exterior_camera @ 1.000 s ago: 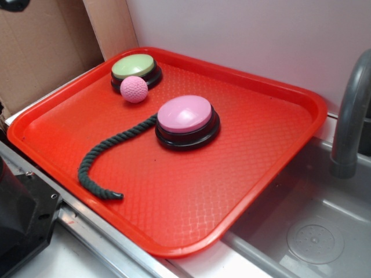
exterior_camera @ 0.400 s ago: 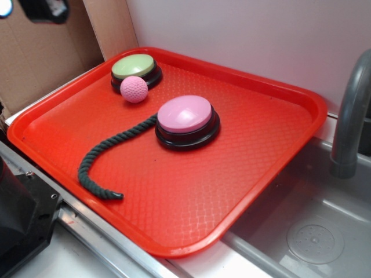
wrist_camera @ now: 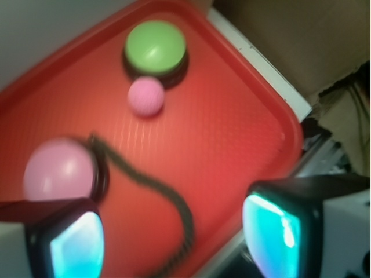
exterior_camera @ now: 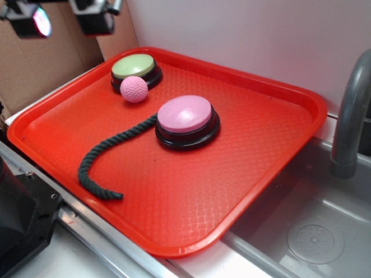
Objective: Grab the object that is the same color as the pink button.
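The gripper (exterior_camera: 64,17) hung high at the far left, jaws spread wide and holding nothing. The small pink ball (exterior_camera: 134,89) lay on the red tray (exterior_camera: 261,145), touching the green button (exterior_camera: 135,69), far-left of the pink button (exterior_camera: 186,119).
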You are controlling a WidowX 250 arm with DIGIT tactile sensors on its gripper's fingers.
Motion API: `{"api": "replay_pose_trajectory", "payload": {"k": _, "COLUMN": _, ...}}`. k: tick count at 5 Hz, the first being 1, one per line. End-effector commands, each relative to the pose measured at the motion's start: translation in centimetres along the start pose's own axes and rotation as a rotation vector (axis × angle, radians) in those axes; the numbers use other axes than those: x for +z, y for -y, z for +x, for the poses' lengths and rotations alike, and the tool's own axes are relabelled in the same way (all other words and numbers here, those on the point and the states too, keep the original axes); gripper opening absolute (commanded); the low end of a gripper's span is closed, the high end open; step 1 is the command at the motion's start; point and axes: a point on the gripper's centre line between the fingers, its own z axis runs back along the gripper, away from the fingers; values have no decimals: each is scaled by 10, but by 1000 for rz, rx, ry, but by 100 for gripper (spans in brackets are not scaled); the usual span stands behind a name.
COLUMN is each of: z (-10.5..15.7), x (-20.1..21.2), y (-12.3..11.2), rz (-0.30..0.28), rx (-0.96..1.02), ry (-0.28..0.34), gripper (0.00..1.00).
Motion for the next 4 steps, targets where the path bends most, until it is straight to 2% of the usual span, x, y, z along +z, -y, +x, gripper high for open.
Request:
{"api": "replay_pose_trajectory", "payload": {"k": 1, "z": 43, "x": -54, "y": 1, "rz": 7, "rx": 229, "ry": 95, "gripper": 100}}
{"api": "replay_pose_trajectory", "payload": {"k": 2, "z": 49, "x": -75, "y": 5, "rz": 1, "rx": 251, "ry": 104, "gripper": 100}}
{"api": "replay_pose_trajectory", "payload": {"k": 3, "z": 52, "x": -98, "y": 12, "rz": 29, "rx": 305, "ry": 161, "gripper": 100}}
{"api": "replay_pose_trajectory", "payload": {"k": 4, "z": 57, "x": -109, "y": 10, "rz": 54, "rx": 328, "ry": 164, "gripper": 100}}
